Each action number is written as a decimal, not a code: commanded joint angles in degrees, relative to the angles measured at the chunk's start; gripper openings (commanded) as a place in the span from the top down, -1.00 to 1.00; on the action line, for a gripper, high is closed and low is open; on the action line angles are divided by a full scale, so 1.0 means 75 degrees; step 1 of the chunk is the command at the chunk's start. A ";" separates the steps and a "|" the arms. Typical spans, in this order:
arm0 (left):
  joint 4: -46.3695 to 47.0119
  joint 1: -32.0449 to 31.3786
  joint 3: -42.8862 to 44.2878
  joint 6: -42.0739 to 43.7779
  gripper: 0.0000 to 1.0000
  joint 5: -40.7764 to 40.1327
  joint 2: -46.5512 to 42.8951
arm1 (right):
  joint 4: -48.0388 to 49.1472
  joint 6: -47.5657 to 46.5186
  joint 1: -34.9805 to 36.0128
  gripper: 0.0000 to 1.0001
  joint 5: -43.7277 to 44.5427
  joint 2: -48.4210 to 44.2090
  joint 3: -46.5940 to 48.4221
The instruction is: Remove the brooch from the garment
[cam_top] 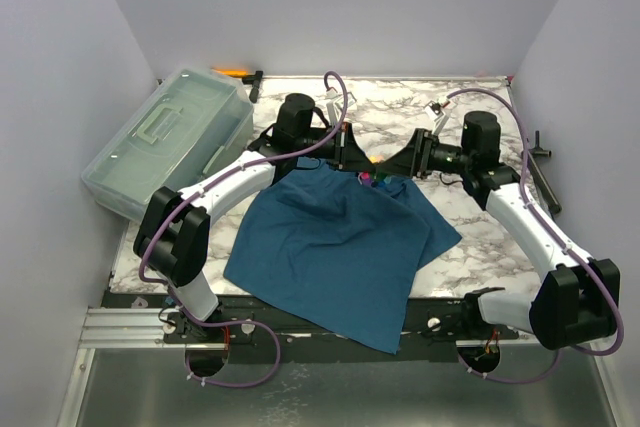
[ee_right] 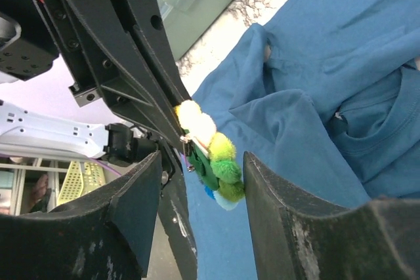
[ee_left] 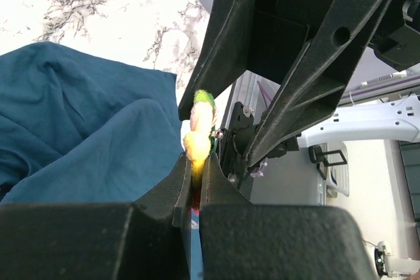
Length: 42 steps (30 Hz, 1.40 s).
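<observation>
Well, the left gripper [ee_left: 197,165] is clamped tight on the brooch [ee_left: 200,126], its two fingers pinched together with the fluffy yellow and green bits sticking out past the tips. The right gripper [ee_right: 203,162] faces it nearly tip to tip with its jaws apart, one finger on either side of the brooch, neither plainly touching it. The blue shirt [cam_top: 330,247] lies rumpled below and on the near side of both grippers, its far edge bunched up to where they meet. A sliver of blue shows between the left fingers. Whether the pin is through the cloth, I can't tell. The shirt rests on a marble table [cam_top: 480,217]. A clear plastic box [cam_top: 170,137] sits well off to the left of the left gripper.
</observation>
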 commanded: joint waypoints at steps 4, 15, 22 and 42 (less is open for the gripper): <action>-0.0100 -0.0075 0.0281 0.0156 1.00 -0.0139 -0.0159 | -0.0284 -0.0269 0.0065 -0.07 0.0511 0.0171 0.0149; -0.0157 -0.0084 0.0304 0.0214 1.00 -0.0139 -0.0145 | -0.0474 -0.0402 0.0077 0.09 0.0657 0.0241 0.0189; -0.0160 -0.0075 0.0293 0.0214 1.00 -0.0158 -0.0122 | -0.0632 -0.0584 0.0077 0.26 0.0601 0.0199 0.0220; 0.0697 0.0288 0.0097 0.0288 1.00 0.1388 -0.0284 | -0.1012 -0.1078 -0.0169 -0.15 -0.1539 0.0240 0.0756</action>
